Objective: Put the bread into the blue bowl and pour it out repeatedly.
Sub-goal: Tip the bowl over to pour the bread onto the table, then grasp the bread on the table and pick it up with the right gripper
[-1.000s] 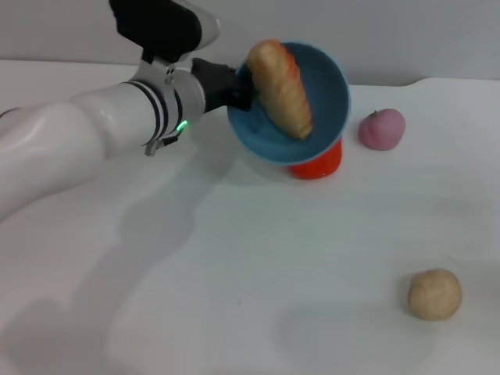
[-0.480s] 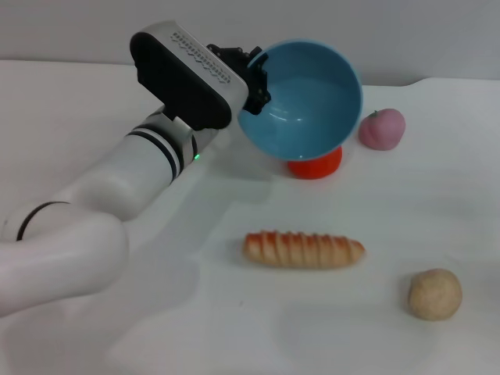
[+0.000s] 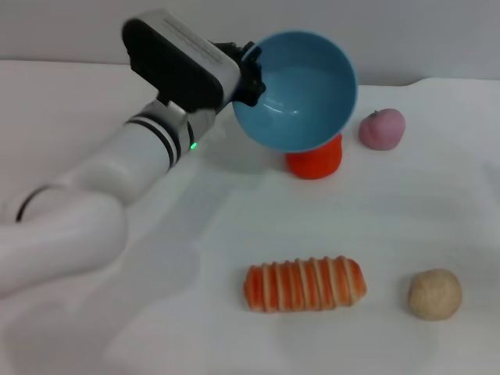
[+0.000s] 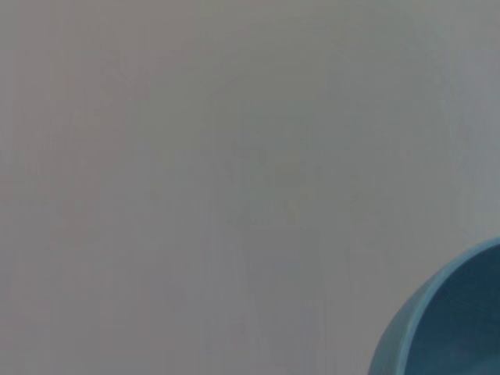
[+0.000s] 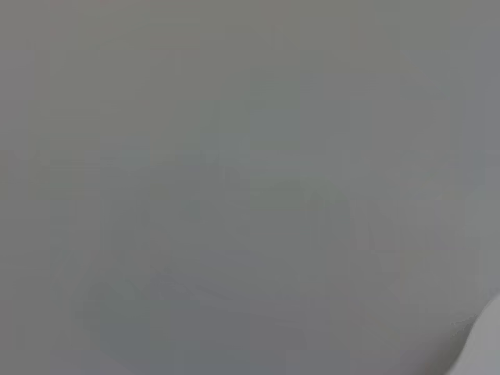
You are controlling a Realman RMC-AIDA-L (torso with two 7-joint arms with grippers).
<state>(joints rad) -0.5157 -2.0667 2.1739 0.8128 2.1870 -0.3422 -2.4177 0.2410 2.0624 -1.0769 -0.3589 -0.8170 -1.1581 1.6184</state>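
The blue bowl (image 3: 301, 90) is held up in the air at the back of the table, tipped on its side with its empty inside facing me. My left gripper (image 3: 250, 72) is shut on the bowl's left rim. A part of the bowl's rim also shows in the left wrist view (image 4: 445, 324). The bread (image 3: 305, 284), an oblong loaf with orange and tan ridges, lies flat on the white table (image 3: 156, 328) at the front, well below and in front of the bowl. My right gripper is out of view.
A red-orange toy (image 3: 316, 160) stands just under and behind the bowl. A pink fruit-like toy (image 3: 382, 129) sits to its right. A small round beige ball (image 3: 434, 294) lies right of the bread. The right wrist view shows only a plain grey surface.
The bread slid out of the tilted bowl, landed on the table and rolled nearer the front. My left arm turned the bowl further and lifted it slightly.
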